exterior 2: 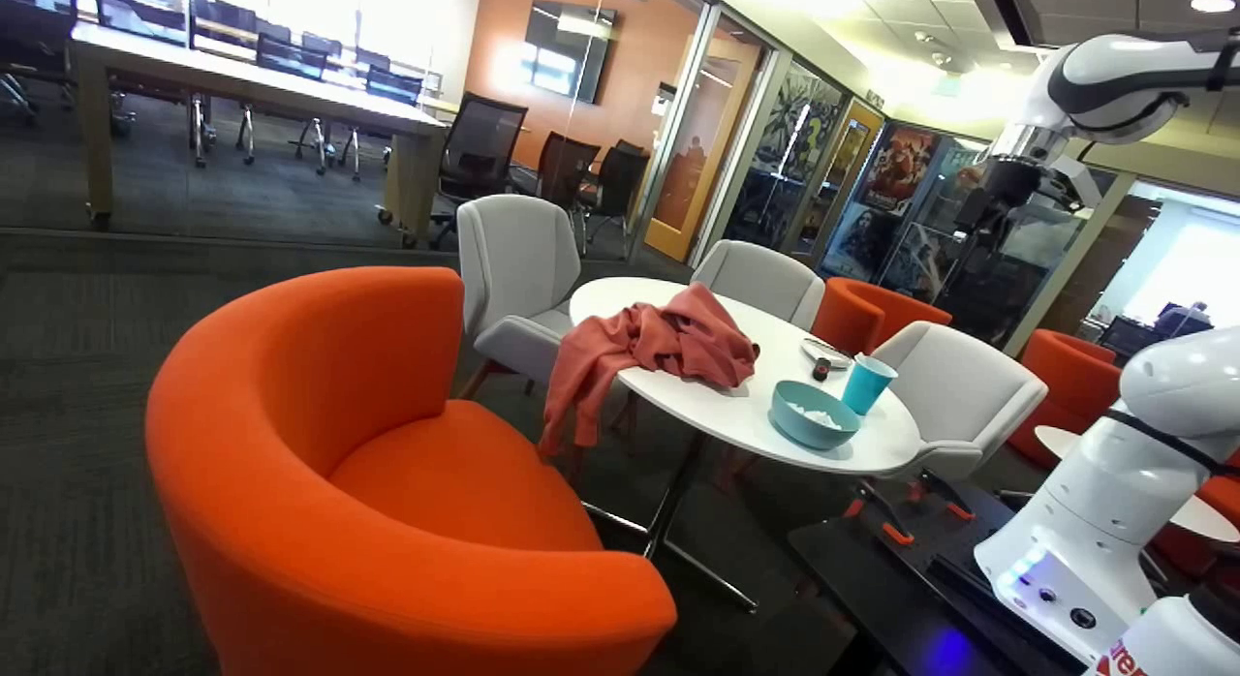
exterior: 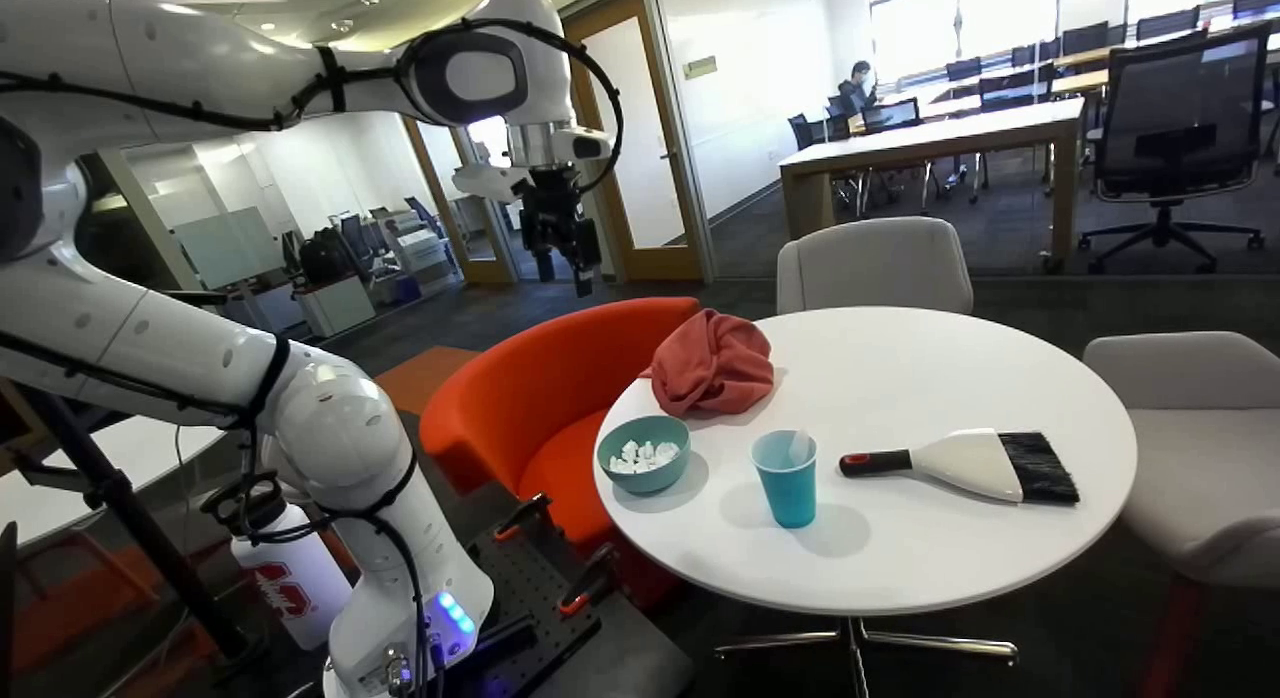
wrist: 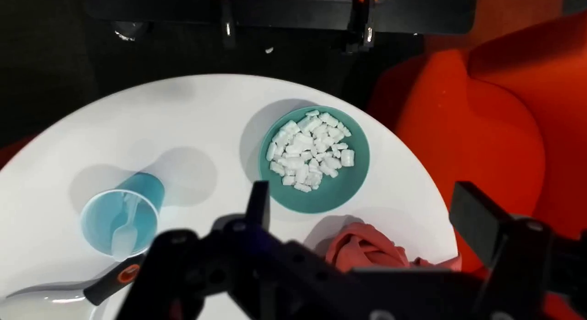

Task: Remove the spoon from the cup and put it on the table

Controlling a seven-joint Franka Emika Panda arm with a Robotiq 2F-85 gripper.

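Observation:
A light blue cup (exterior: pixel 790 496) stands upright on the round white table (exterior: pixel 930 378); it also shows in an exterior view (exterior 2: pixel 865 391) and in the wrist view (wrist: pixel 150 188). A whitish translucent spoon (wrist: pixel 124 240) leans inside the cup, its wide end at the rim; its tip also shows over the rim in an exterior view (exterior: pixel 799 446). My gripper (exterior: pixel 564 275) is high above the table, well apart from the cup. In the wrist view its fingers (wrist: pixel 363 198) are wide apart with nothing between them.
A teal bowl (exterior: pixel 646 475) with several white pieces stands beside the cup. A red cloth (exterior: pixel 712 366) lies behind the bowl and hangs over the table edge. A brush (exterior: pixel 965 463) with a black and red handle lies near the cup. An orange chair (exterior: pixel 560 408) stands against the table.

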